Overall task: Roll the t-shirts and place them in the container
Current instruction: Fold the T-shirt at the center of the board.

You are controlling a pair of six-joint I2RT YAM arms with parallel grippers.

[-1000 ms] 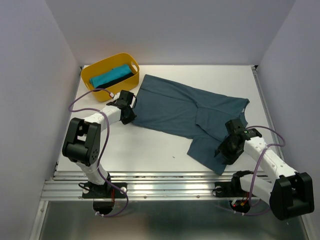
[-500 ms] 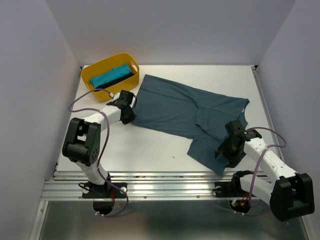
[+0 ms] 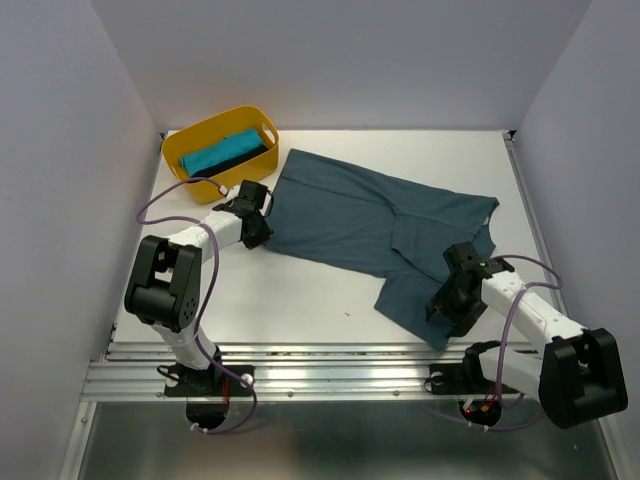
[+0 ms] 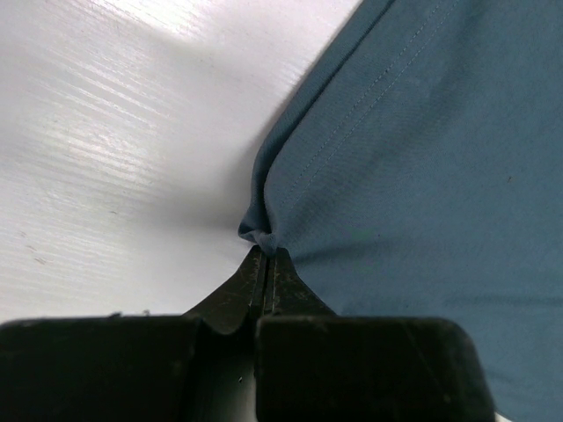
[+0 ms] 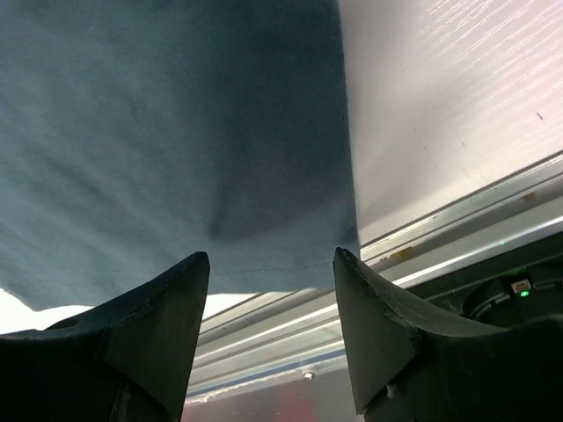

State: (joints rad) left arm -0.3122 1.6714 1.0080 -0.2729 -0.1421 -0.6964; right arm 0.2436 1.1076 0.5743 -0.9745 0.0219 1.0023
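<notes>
The slate-blue t-shirt (image 3: 380,220) lies spread flat just right of the yellow tub (image 3: 185,150), its far corner close to the tub's side. The left gripper (image 4: 266,255), just in front of the tub, is clamped tight on a puckered bit of the shirt's left edge. The right gripper (image 5: 268,255) — well away from the tub, at the shirt's near-right corner — has its jaws spread apart over the hem, holding nothing. The turquoise t-shirt (image 3: 215,152) and black t-shirt (image 3: 245,158) lie inside the tub.
</notes>
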